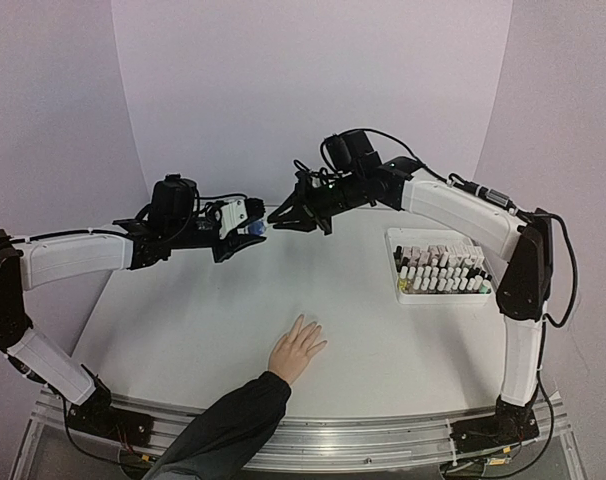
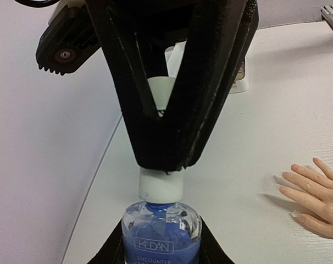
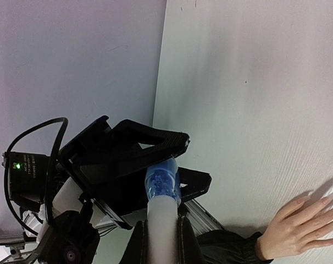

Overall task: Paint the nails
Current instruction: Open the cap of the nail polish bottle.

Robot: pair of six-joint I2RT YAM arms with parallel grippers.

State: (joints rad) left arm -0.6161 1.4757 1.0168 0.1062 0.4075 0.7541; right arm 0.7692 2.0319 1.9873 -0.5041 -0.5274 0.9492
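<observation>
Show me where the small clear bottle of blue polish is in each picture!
Top view: the small clear bottle of blue polish is slightly left of centre.
Left wrist: bottom centre.
Right wrist: low centre.
Shared landmark: the light-skinned human hand, palm down.

The nails look bare and pale pink. They face up on a hand lying flat, palm down, fingers spread, on the table.

Loads of bare table around the hand lying flat, so it's an easy drop-in from above. Bottle rack blocks the far right, and the left gripper and right gripper are bunched on a blue bottle over the back — tight there.
</observation>
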